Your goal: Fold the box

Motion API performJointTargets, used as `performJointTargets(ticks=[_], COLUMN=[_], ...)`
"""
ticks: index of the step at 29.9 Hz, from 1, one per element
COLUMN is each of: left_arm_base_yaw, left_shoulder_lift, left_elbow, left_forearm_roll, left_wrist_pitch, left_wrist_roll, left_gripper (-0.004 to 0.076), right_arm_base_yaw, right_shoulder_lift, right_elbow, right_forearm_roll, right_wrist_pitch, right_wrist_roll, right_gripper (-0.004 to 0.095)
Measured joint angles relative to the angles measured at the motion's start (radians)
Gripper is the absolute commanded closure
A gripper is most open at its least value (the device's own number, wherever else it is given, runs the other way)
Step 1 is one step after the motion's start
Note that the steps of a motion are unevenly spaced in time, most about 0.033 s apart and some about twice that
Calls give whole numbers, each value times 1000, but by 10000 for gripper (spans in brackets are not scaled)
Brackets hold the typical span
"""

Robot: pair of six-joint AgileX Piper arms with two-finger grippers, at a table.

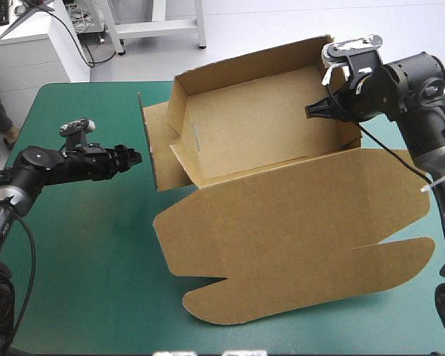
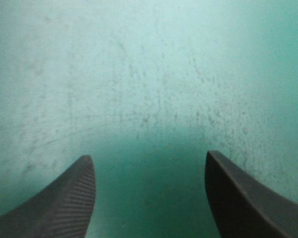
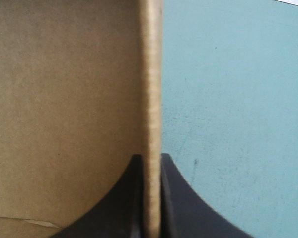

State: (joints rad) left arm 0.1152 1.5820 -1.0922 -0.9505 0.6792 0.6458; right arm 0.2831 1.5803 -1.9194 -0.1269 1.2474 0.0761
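The brown box [image 1: 282, 215] is seen on the worktop [image 1: 37, 111], resting on the teal-green cover [image 1: 96, 282] from the middle toward the far right. It is partly formed. The far wall and the two end walls are raised around an open tray [image 1: 259, 126]. The lid [image 1: 311, 200] is laid flat on the cover toward the near edge, with a long rounded flap [image 1: 311, 285] spread out beyond it. At the tray's left end a side flap [image 1: 152, 148] is stood upright and splayed outward from the corner.

The right hand [image 1: 317, 110] is set at the tray's right end wall. In the right wrist view the edge of that wall [image 3: 151, 99] is shown pinched between the two black fingers [image 3: 124, 198], which are pressed all but together on the board. The brown inside of the tray is seen on one side of the wall and bare cover on the other.

The left hand [image 1: 133, 157] is held low over the cover, just beside the upright side flap and apart from it. Its fingers [image 2: 64, 203] are spread wide, and only the cover is seen between them.
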Motion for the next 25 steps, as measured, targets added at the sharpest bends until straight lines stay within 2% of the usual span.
performJointTargets(ticks=[7,13,25], left_arm_base_yaw=[1,-7,-81], left_shoulder_lift=[126,143,100], left_elbow=[0,-1,-3], left_forearm_roll=[-339,-544,-613], left_wrist_pitch=[65,170,293], left_wrist_roll=[217,340,380], left_gripper=[272,272,272], right_arm_base_yaw=[0,0,0], right_shoulder_lift=[0,0,33], right_elbow=[0,0,0], right_forearm_roll=[-1,-5,-15], right_wrist_pitch=[0,0,0], right_wrist_roll=[0,-8,-15], right_gripper=[927,927,927])
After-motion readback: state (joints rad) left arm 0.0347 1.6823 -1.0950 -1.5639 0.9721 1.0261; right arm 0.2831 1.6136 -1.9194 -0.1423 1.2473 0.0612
